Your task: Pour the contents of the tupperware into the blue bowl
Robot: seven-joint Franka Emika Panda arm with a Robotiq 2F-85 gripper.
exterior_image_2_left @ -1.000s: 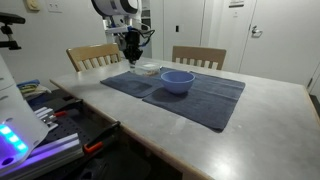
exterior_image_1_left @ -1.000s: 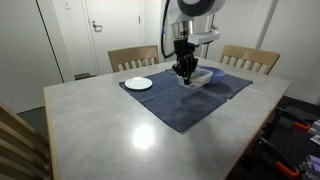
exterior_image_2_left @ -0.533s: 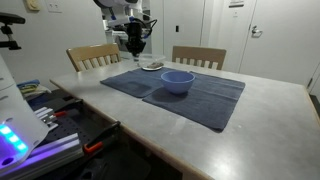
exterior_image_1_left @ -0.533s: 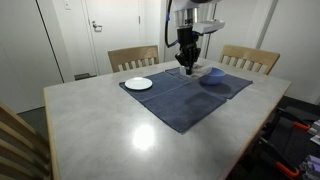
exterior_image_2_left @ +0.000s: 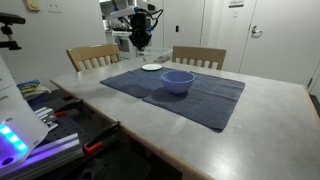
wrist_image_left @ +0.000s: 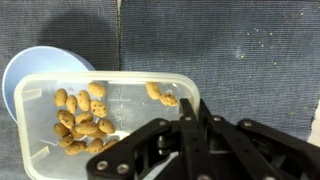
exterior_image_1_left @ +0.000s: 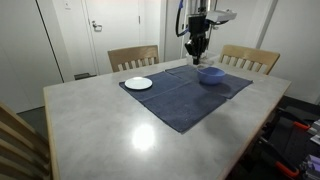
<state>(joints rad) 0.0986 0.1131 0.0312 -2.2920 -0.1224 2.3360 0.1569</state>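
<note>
In the wrist view my gripper (wrist_image_left: pixel 194 104) is shut on the near right rim of the clear tupperware (wrist_image_left: pixel 120 135). It holds the container in the air over the dark blue cloth (wrist_image_left: pixel 250 45). Brown bits, the contents (wrist_image_left: pixel 80 118), lie mostly at its left end, and two lie near the far wall. The blue bowl (wrist_image_left: pixel 25 72) shows beneath the container's left end. In both exterior views the gripper (exterior_image_1_left: pixel 200 48) (exterior_image_2_left: pixel 143 40) hangs well above the table. The bowl (exterior_image_1_left: pixel 210 75) (exterior_image_2_left: pixel 177 81) stands on the cloth below it.
A flat white plate (exterior_image_1_left: pixel 138 83) (exterior_image_2_left: pixel 151 67) rests at the cloth's (exterior_image_1_left: pixel 180 100) far corner. Two wooden chairs (exterior_image_1_left: pixel 133 57) (exterior_image_1_left: pixel 250 58) stand behind the grey table (exterior_image_1_left: pixel 100 130). Equipment (exterior_image_2_left: pixel 40 130) crowds one side of the table.
The gripper has lifted the tupperware off the cloth and carried it up and sideways to above the blue bowl, which the container partly hid a second ago in an exterior view.
</note>
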